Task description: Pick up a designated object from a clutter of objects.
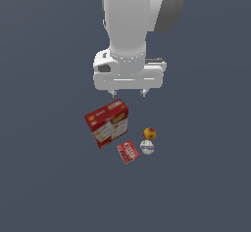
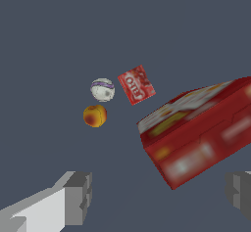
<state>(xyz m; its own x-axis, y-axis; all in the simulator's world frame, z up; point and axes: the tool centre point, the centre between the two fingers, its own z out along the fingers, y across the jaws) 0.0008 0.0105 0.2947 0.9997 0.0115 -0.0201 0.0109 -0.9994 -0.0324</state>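
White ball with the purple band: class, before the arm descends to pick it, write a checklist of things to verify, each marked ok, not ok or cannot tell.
1. Target in sight: white ball shows in both views. Ok.
2. Gripper open and empty: fingers wide apart in the wrist view. Ok.
3. Gripper above the target: it hangs nearer the red-and-yellow box. Not ok.
4. Room around the ball: orange ball and red packet lie close beside it; contact with either, cannot tell.
5. Nothing lies on the ball. Ok.
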